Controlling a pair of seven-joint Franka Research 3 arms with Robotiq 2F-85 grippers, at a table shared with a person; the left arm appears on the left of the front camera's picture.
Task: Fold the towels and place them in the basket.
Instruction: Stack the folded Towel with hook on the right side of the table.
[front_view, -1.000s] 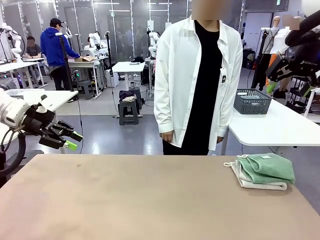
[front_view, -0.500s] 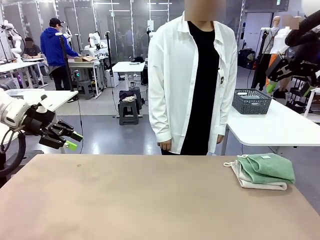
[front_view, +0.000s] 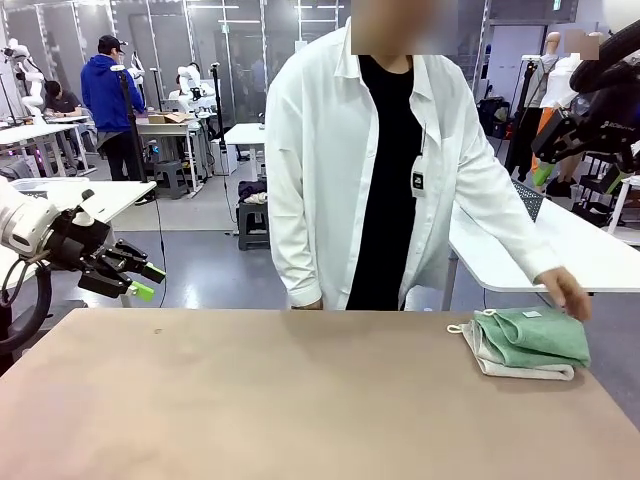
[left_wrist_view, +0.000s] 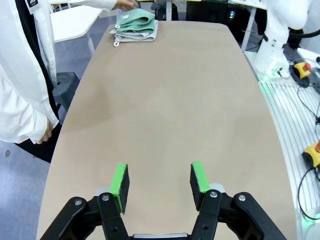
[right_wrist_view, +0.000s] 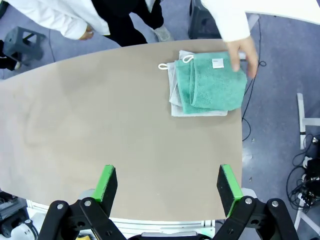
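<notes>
Two folded towels lie stacked at the table's far right: a mint green towel (front_view: 538, 335) (right_wrist_view: 212, 82) (left_wrist_view: 136, 20) on an off-white towel (front_view: 500, 362) (right_wrist_view: 174, 89) with a corner loop. The person's hand (front_view: 567, 292) (right_wrist_view: 243, 51) touches the green towel's far edge. A dark grey mesh basket (front_view: 529, 199) stands on the white side table, mostly hidden by the person's sleeve. My left gripper (front_view: 143, 281) (left_wrist_view: 160, 180) hovers open off the table's left edge, with nothing between its jaws. High at the right, my right gripper (front_view: 560, 135) (right_wrist_view: 167, 182) is open above the table.
The person in a white coat (front_view: 330, 170) leans over the table's far edge. A white side table (front_view: 590, 255) stands behind the right corner. The tan tabletop (front_view: 300, 400) is bare apart from the towels.
The person has stepped closer, leaned to the right and reached one hand down to the green towel, now covering most of the basket. Both grippers and the towels stay put.
</notes>
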